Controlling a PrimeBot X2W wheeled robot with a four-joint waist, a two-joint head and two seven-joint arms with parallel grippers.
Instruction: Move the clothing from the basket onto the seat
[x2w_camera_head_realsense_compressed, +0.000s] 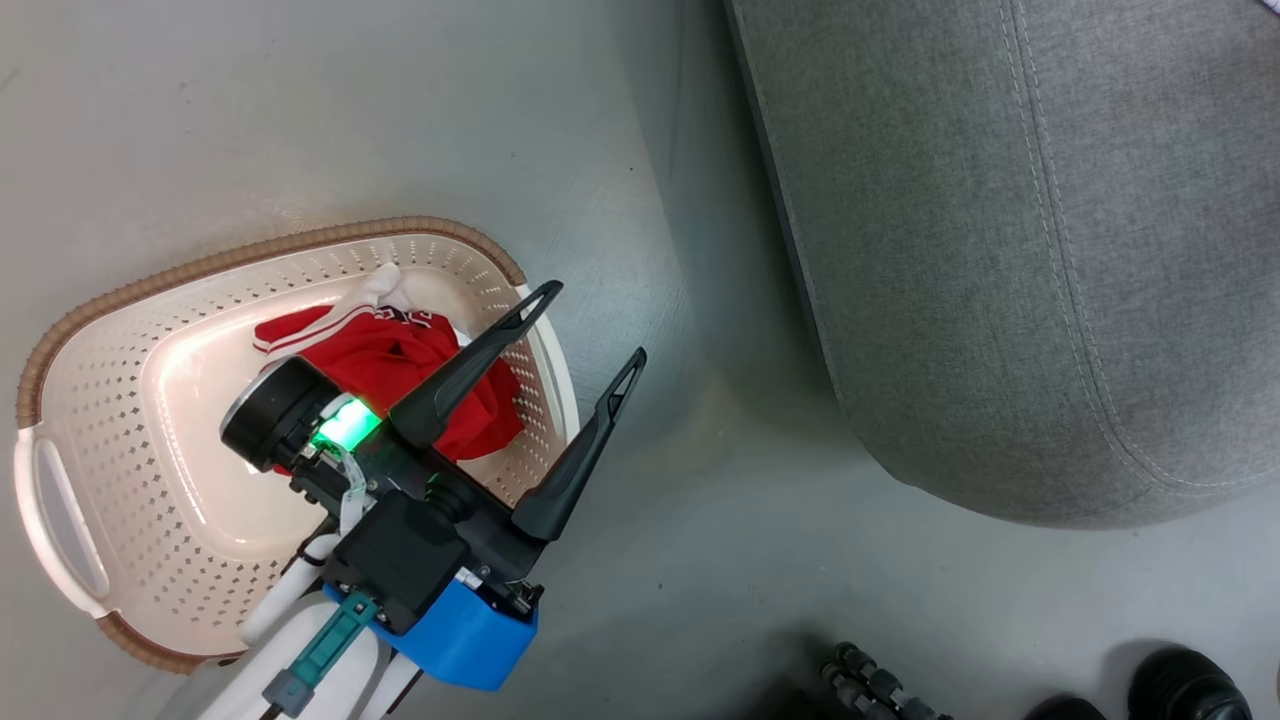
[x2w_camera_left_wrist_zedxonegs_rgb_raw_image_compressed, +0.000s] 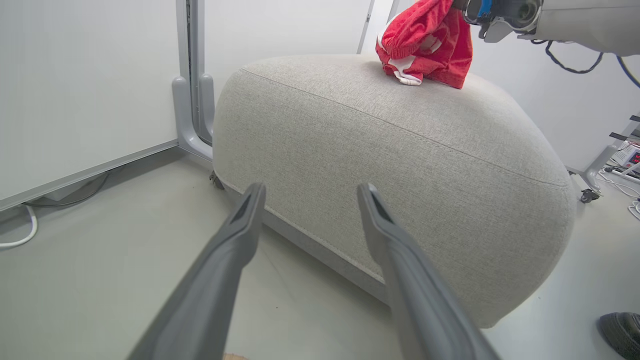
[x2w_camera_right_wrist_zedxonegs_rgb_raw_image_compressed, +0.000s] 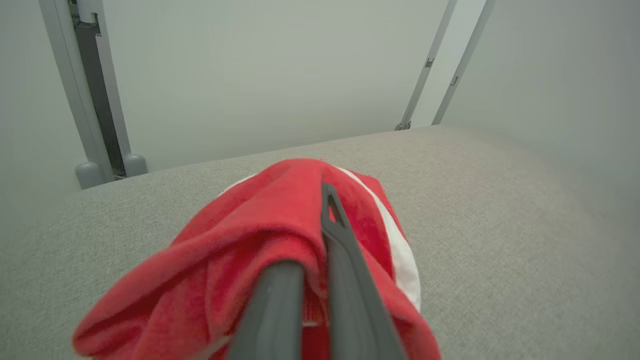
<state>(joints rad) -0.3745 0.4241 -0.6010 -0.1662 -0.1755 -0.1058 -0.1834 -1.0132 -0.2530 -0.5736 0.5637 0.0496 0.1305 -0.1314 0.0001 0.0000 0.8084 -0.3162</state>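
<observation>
The cream basket (x2w_camera_head_realsense_compressed: 250, 255) with its brown rim stands on the floor at the left, and red clothing (x2w_camera_head_realsense_compressed: 400, 355) with white trim lies inside it. My left gripper (x2w_camera_head_realsense_compressed: 592, 324) hangs open over the basket's right rim, its fingers pointing toward the grey seat (x2w_camera_head_realsense_compressed: 1050, 250); nothing is between them (x2w_camera_left_wrist_zedxonegs_rgb_raw_image_compressed: 311, 189). My right gripper (x2w_camera_right_wrist_zedxonegs_rgb_raw_image_compressed: 315, 210) is shut on a second red garment (x2w_camera_right_wrist_zedxonegs_rgb_raw_image_compressed: 260, 235), which drapes over its fingers. In the left wrist view this garment (x2w_camera_left_wrist_zedxonegs_rgb_raw_image_compressed: 425, 42) hangs from the right arm's wrist (x2w_camera_left_wrist_zedxonegs_rgb_raw_image_compressed: 505, 12) and touches the top of the seat (x2w_camera_left_wrist_zedxonegs_rgb_raw_image_compressed: 390, 150).
A person's dark shoes (x2w_camera_head_realsense_compressed: 1190, 685) stand on the floor at the lower right, next to a dark ribbed object (x2w_camera_head_realsense_compressed: 870, 685). White wall panels with a grey post (x2w_camera_left_wrist_zedxonegs_rgb_raw_image_compressed: 192, 90) rise behind the seat. A cable (x2w_camera_left_wrist_zedxonegs_rgb_raw_image_compressed: 20, 240) lies along the wall.
</observation>
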